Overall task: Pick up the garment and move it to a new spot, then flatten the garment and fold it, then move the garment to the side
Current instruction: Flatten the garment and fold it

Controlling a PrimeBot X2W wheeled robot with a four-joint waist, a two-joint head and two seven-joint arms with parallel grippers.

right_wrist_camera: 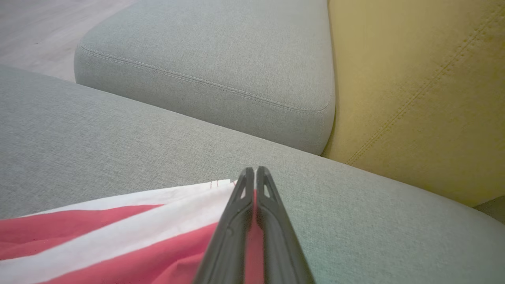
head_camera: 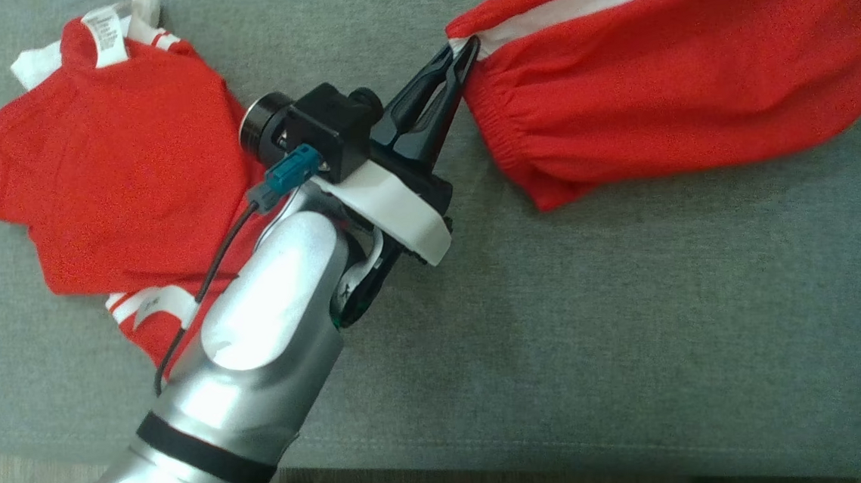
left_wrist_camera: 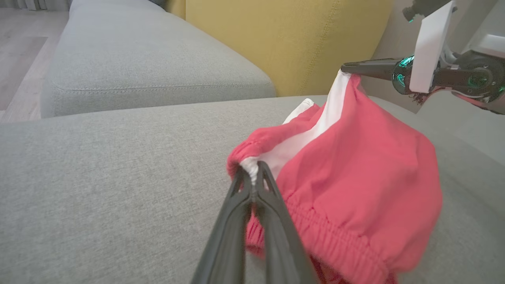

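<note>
Holding shorts [head_camera: 677,80] over the sofa [head_camera: 558,338], we've left claw [head_camera: 468,48] & right claw [right_wrist_camera: 252,171] clamped on them; flatten, fold, side-move not done.

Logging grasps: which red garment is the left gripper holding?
The garment at the head view's upper right, its elastic waistband pinched by the left gripper; the crumpled garment at left lies free.
</note>
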